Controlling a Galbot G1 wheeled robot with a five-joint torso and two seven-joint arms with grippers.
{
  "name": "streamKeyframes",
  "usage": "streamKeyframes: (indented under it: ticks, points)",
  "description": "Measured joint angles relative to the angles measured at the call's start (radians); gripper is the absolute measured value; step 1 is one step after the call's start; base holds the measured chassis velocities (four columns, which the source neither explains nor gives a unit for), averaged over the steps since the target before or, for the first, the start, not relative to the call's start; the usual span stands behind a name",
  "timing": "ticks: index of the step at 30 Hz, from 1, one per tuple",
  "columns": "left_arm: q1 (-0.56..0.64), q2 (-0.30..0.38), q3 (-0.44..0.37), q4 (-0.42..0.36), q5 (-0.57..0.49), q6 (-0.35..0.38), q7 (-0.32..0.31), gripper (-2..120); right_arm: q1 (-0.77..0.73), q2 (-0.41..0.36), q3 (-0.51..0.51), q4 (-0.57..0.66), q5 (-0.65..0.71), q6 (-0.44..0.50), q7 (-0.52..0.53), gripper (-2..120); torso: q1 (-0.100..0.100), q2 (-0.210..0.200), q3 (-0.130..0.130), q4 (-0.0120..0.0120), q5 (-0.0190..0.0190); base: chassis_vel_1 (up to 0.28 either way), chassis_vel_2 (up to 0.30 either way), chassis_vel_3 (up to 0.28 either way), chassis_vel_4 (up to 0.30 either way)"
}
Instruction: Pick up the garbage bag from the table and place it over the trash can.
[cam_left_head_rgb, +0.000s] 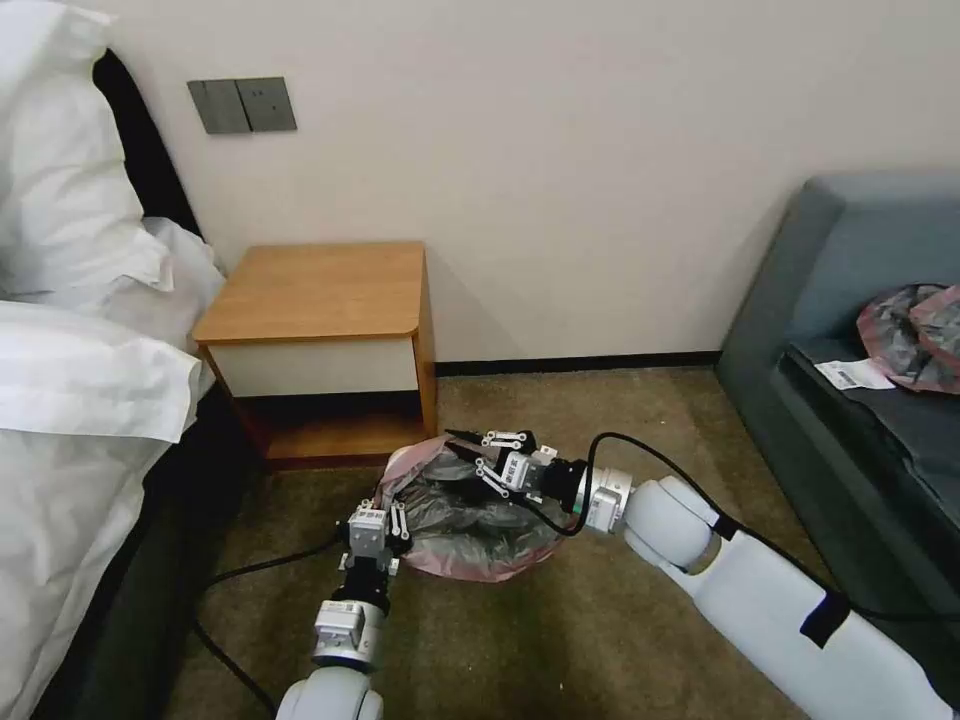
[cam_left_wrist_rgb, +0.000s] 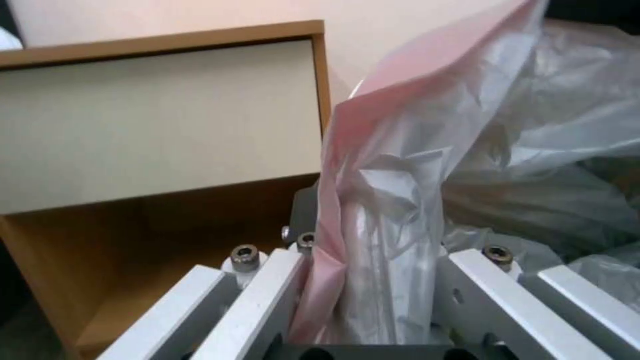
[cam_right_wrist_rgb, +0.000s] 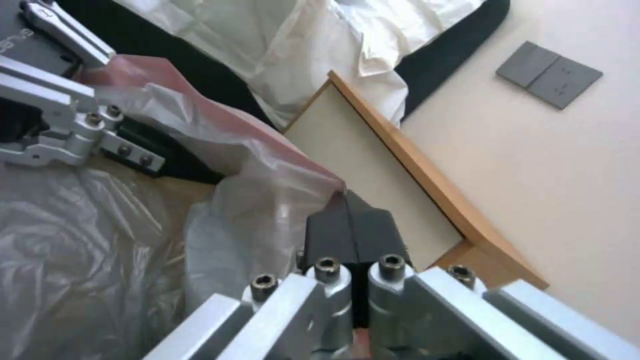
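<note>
While the garbage bag (cam_left_head_rgb: 470, 520) sits draped on the floor in front of the table (cam_left_head_rgb: 315, 290) — pink skin out, grey inside facing up, mouth spread wide — both arms are at its rim. The trash can itself can't be made out under the plastic; the bag's rounded, propped-up shape suggests it is underneath, but that's a guess.

Left gripper (cam_left_head_rgb: 372, 527) is at the left edge of the bag. In the left wrist view a bunched fold of pink-grey plastic (cam_left_wrist_rgb: 380, 210) runs up between the fingers (cam_left_wrist_rgb: 267, 295); they look closed onto it, though the tips are hidden behind the film.

Right gripper (cam_left_head_rgb: 480, 450) comes in from the right and reaches the far edge, beside the table's lower right corner. Its dark fingers (cam_right_wrist_rgb: 353, 230) are pressed together with the pink rim (cam_right_wrist_rgb: 267, 150) pinched at the tips.

Key relation: the two grips sit close together on the rim of the mouth — left one nearer, right one farther — so only a short stretch of rim runs between them, roughly near-to-far. Any further spreading would likely mean pulling those edges apart and down.

Around it:
- table leg and low shelf just beyond the far grip, tight clearance for the right arm
- bed (cam_left_head_rgb: 70, 420) on the left
- sofa (cam_left_head_rgb: 850, 330) on the right, carrying another plastic bundle with a paper label (cam_left_head_rgb: 915, 335), well apart
- black cable (cam_left_head_rgb: 250, 570) trailing on the carpet by the left arm
</note>
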Motion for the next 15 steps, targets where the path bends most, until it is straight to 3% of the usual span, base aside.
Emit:
streamKeyframes:
  ticks: [15]
  points:
    - [0.009, 0.002, -0.001, 0.002, 0.019, -0.057, 0.026, 7, 0.032, 0.010, -0.026, -0.023, 0.068, -0.027, 0.043, 0, 0.000, 0.000, 0.000, 0.0000, 0.0000, 0.000, 0.000, 0.000, 0.000]
